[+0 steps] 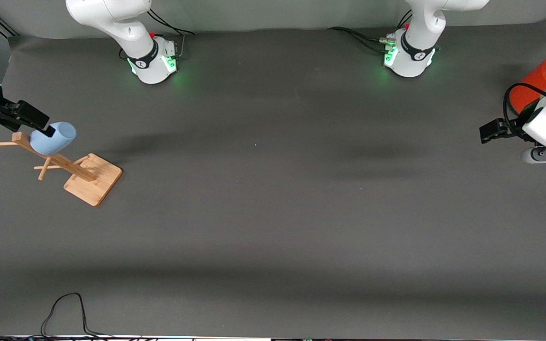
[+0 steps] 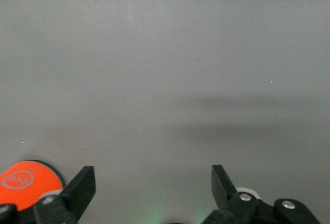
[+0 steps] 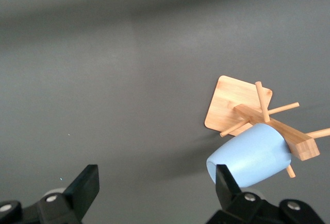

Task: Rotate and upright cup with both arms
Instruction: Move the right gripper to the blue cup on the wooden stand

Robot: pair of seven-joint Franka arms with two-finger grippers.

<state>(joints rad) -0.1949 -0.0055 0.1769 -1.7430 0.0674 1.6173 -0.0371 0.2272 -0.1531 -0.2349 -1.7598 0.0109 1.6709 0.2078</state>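
The pale-blue cup rests tilted on the upper end of a wooden peg rack at the right arm's end of the table, with its bottom turned toward the table's middle. My right gripper is open beside and above it. In the right wrist view the cup lies beside one finger of my right gripper, and nothing is between the jaws. I cannot tell whether that finger touches the cup. My left gripper is open and empty at the left arm's end of the table, as its own wrist view also shows.
A large orange can stands by the left gripper, partly hidden by the arm; its top shows in the left wrist view. The rack's square base sits flat on the grey table. A black cable lies at the near edge.
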